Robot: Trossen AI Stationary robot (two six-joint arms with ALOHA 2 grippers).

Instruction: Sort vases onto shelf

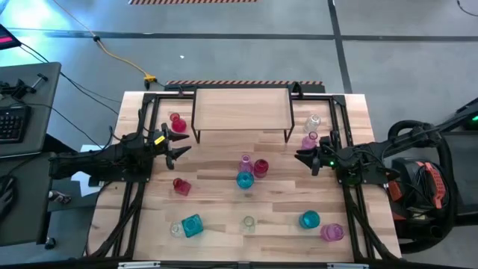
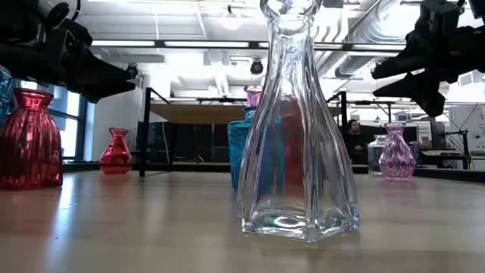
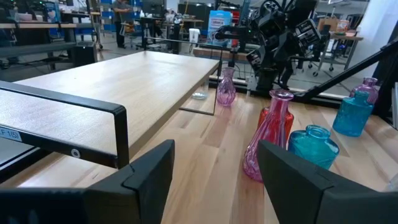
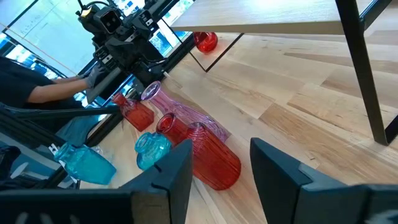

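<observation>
The shelf (image 1: pixel 243 110), a light wood top on thin black legs, stands at the table's far middle with nothing on it. In front of it a tall pink vase (image 1: pixel 245 163), a red vase (image 1: pixel 260 167) and a teal vase (image 1: pixel 245 179) stand close together. A red vase (image 1: pixel 177 122) stands left of the shelf; a clear vase (image 1: pixel 314 121) and a pink vase (image 1: pixel 309 139) stand to its right. My left gripper (image 1: pixel 181 147) hovers open, left of the cluster, pointing right. My right gripper (image 1: pixel 302 158) hovers open on the cluster's right, pointing left. Neither has anything between its fingers.
Along the near part of the table stand a red vase (image 1: pixel 181 186), a square teal vase (image 1: pixel 192 225), two clear vases (image 1: pixel 176 229) (image 1: pixel 248 223), a round teal vase (image 1: pixel 310 219) and a pink vase (image 1: pixel 331 232). Black frame rails (image 1: pixel 139 187) run along both table sides.
</observation>
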